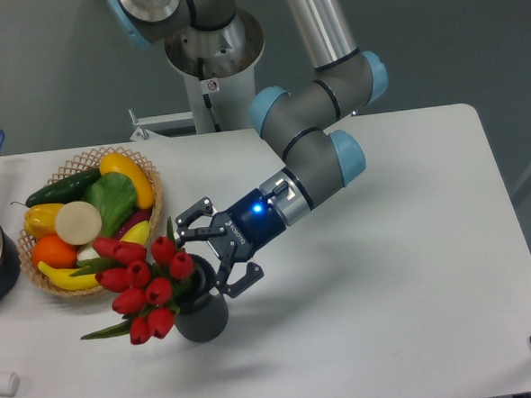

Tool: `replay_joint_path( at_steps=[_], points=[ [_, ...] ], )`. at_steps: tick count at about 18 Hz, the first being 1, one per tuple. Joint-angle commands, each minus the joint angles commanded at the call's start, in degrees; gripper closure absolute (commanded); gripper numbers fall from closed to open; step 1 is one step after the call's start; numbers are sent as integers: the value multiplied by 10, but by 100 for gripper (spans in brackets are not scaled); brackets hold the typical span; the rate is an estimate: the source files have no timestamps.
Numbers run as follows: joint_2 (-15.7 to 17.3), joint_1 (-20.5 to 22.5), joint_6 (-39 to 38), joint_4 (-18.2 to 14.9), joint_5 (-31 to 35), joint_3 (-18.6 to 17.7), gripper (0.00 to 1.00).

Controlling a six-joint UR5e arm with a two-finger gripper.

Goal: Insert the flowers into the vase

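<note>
**Flowers in vase, jaws apart**

White table (387, 273), grey wall behind. 1 gripper (216, 252) sits just right of the vase (201, 318), fingers spread wide, holding nothing. Flowers (144, 277) have stems down in the vase mouth, heads leaning left toward the wicker basket (147, 184) since nothing props them. Looks like release is done; insertion essentially complete, I'd say.

We find one word we can read. The gripper (213, 250) carries pale lettering along its dark blue body, reading "ROBOTIQ", but a small red-and-white sticker (211, 85) on the arm's base column is illegible.
</note>
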Motion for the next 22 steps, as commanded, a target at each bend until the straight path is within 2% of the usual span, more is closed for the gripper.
replay_joint_path(
  at_steps=[1,4,8,10,13,15,19,22],
  points=[
    [8,2,0,2,12,1,0],
    [33,14,15,7,111,6,0],
    [68,37,16,4,156,0,0],
    [99,53,16,4,221,-1,0],
    [135,71,15,6,370,10,0],
    [155,74,8,1,426,31,0],
    [171,95,8,-4,474,68,0],
    [178,98,14,-33,546,107,0]
  ],
)
